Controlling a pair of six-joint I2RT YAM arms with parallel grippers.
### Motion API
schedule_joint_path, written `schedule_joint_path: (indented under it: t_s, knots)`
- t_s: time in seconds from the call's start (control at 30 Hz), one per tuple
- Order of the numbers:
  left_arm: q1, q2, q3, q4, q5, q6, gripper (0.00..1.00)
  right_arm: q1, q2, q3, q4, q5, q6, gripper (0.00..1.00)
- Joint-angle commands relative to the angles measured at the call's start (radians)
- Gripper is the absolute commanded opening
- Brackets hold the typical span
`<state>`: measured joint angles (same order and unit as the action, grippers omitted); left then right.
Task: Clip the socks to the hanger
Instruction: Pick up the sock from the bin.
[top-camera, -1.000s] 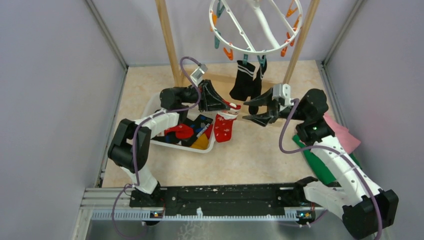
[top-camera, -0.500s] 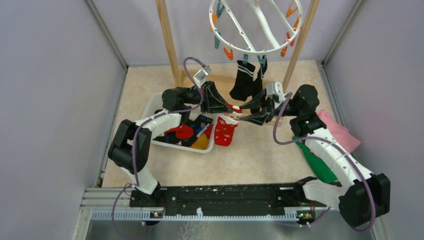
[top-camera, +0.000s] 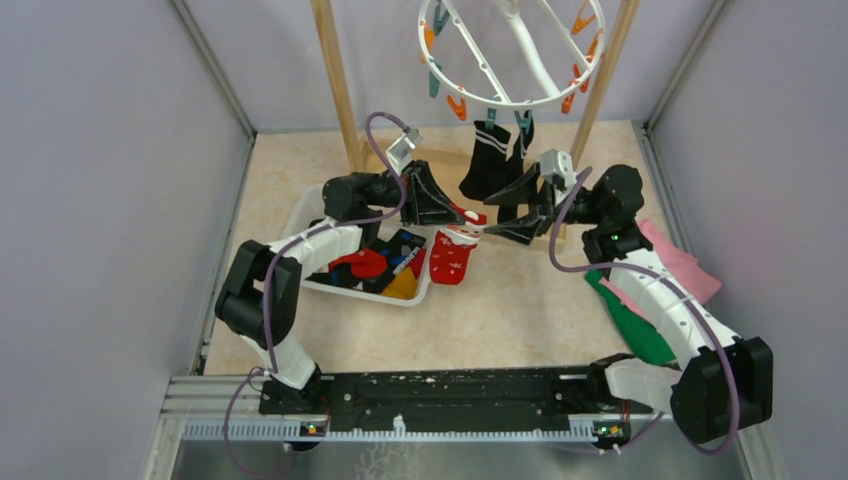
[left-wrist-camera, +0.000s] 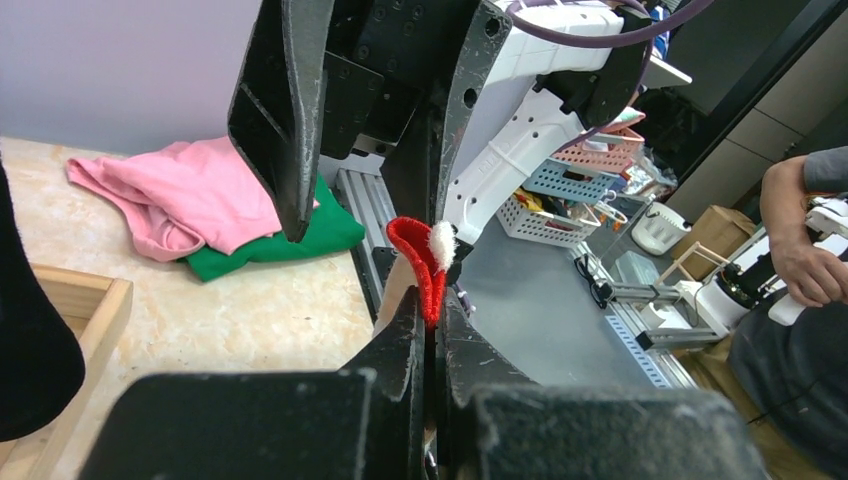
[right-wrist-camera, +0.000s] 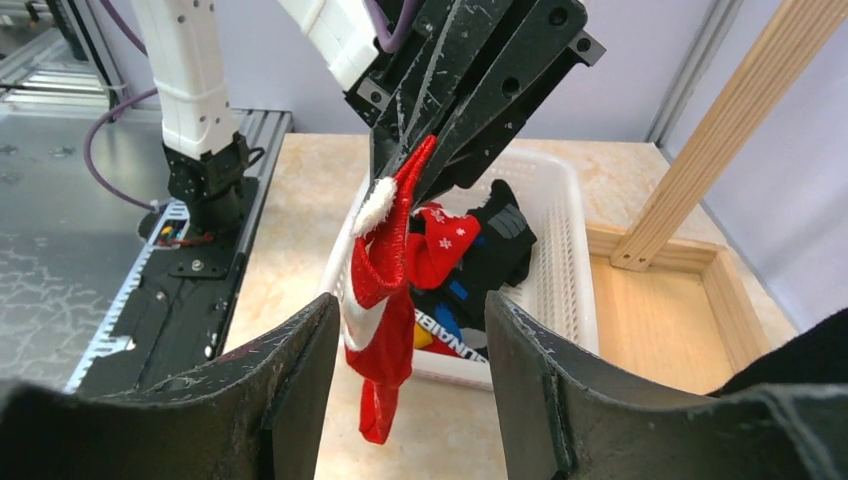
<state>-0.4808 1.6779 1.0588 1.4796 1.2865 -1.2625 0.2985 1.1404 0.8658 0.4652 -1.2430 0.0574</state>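
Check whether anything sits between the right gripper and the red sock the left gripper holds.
Nothing visible. The red sock hangs from the shut left gripper, straight ahead of the open right gripper, with only air between them.

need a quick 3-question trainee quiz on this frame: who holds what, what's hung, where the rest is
1. True or false: the left arm's jaws are shut on the red sock.
2. Pick one. What already hangs from the hanger? A. black socks B. a pink cloth C. nothing
3. Short answer: what holds the spare socks that are not yet picked?

Key: 1 true. 2 A. 3 the white basket.
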Motion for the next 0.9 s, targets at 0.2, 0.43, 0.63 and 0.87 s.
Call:
schedule_joint_path:
  t_s: [0.2, 0.43, 0.63, 0.87]
  knots:
    - [-0.015, -0.03, 0.051, 0.311, -0.006, -0.008, 0.0, 0.039, 0.009, -0.004, 0.297, -0.1, 0.152, 0.48]
    - [-0.016, -0.029, 0.055, 0.312, -0.011, -0.007, 0.0, 0.06, -0.027, 0.069, -0.179, -0.081, -0.25, 0.46]
    - [-0.016, -0.02, 0.055, 0.311, -0.013, -0.008, 0.0, 0.061, -0.047, 0.055, -0.108, -0.071, -0.214, 0.42]
    - [-0.016, -0.007, 0.056, 0.312, -0.02, -0.008, 0.0, 0.079, -0.082, 0.073, -0.163, -0.018, -0.322, 0.41]
